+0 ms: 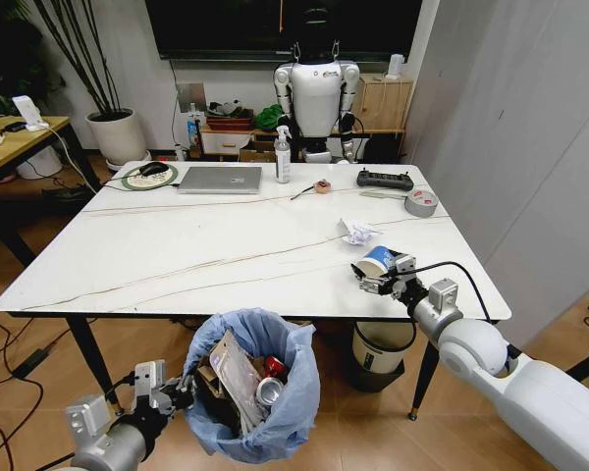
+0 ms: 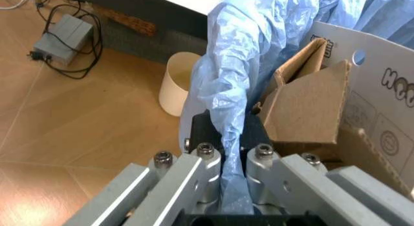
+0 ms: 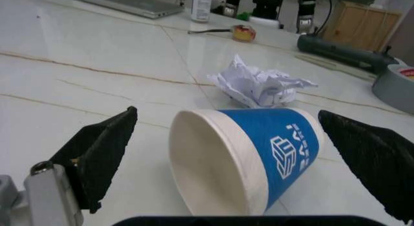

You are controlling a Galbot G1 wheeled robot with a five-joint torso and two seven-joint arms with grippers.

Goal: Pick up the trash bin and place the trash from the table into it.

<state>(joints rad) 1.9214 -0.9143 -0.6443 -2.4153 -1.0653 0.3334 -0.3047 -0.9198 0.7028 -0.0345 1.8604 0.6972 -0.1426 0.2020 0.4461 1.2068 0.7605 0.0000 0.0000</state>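
Trash bin (image 1: 260,392) with its light-blue bag liner (image 2: 226,90) hangs below the near edge of the table (image 1: 177,255); we find the left gripper (image 2: 233,160) clamped on the liner and rim, fingers pressed together with the plastic pinched between them. Inside we note cardboard pieces (image 2: 304,109) and a can (image 1: 271,391).

On the table near its right front corner, a blue-and-white paper cup (image 3: 252,155) lies on its side, mouth toward the wrist camera. The right gripper (image 1: 378,278) straddles it, black pads (image 3: 103,148) spread wide on either side. From the wrist view neither pad appears to touch the cup wall, though we cannot be sure on the far side. A white paper wad (image 3: 259,85) sits just beyond the cup, and a grey tape roll (image 1: 421,202) farther back.

We judge the step in hand to be grasping the cup. To do it well, we recommend closing gently, since a thin paper wall will likely crush and slip under hard pressure. Pads should meet the cup mid-body, squarely, so it does not roll. We advise keeping the bin level and held steady beneath the table edge.
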